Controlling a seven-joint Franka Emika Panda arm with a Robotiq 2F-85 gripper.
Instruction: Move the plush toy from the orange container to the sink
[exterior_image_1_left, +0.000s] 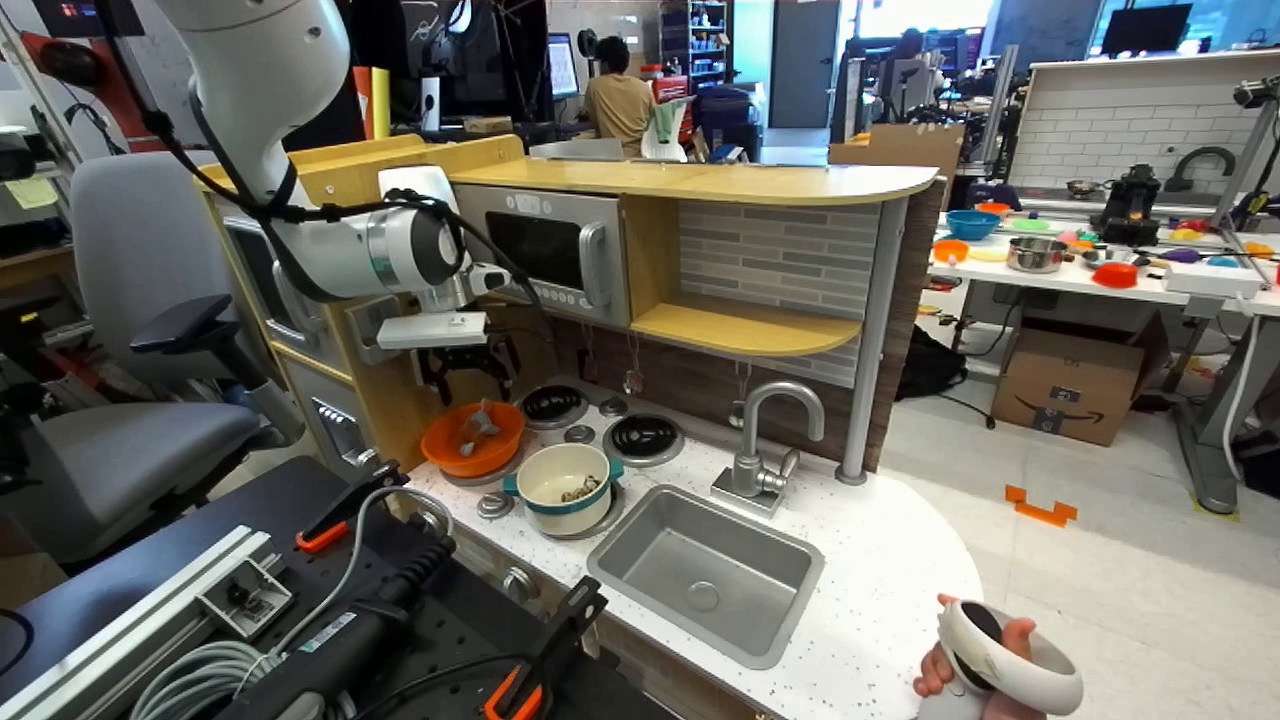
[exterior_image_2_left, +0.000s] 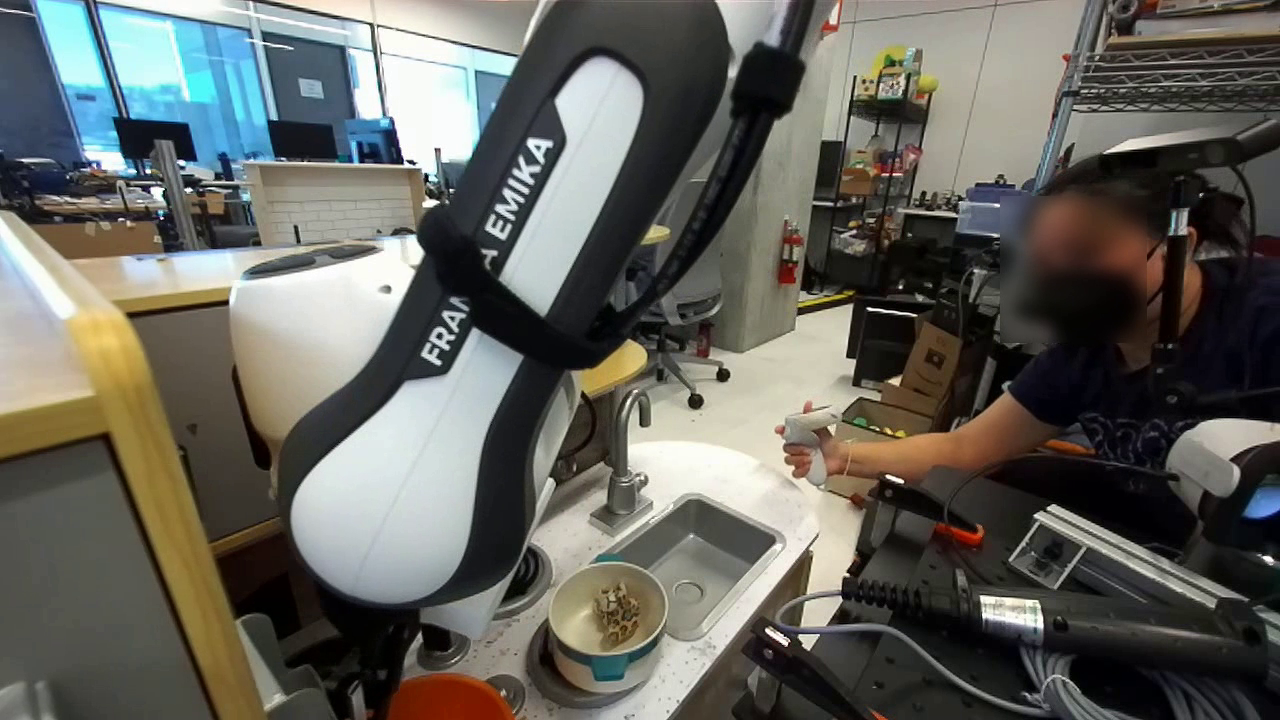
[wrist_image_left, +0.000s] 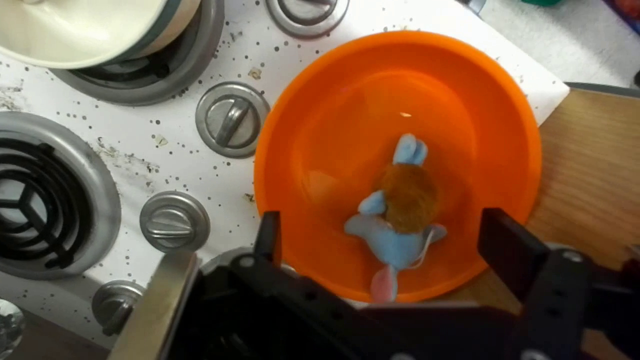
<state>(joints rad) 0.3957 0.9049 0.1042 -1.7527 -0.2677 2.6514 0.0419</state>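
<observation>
The plush toy (wrist_image_left: 407, 200) is small, with a brown body and blue-grey and pink parts. It lies in the orange container (wrist_image_left: 325, 115), a round shallow bowl. In an exterior view the toy (exterior_image_1_left: 482, 425) is a greyish lump in the orange container (exterior_image_1_left: 480, 462); elsewhere only the container's edge (exterior_image_2_left: 450, 700) shows and the toy is hidden. My gripper (wrist_image_left: 382, 227) is open and empty above the bowl, its fingers on either side of the toy and apart from it. The gripper (exterior_image_1_left: 470, 385) also shows in an exterior view. The grey sink (exterior_image_1_left: 690, 565) also shows in an exterior view (exterior_image_2_left: 725, 550).
A cream pot (exterior_image_1_left: 563, 490) with teal handles and pale contents stands between the orange container and the sink. The silver faucet (exterior_image_1_left: 765, 440) rises behind the sink. A microwave (exterior_image_1_left: 550, 250) and a yellow shelf (exterior_image_1_left: 750, 325) overhang the stove. Black burners (exterior_image_1_left: 645, 438) and knobs surround the pots.
</observation>
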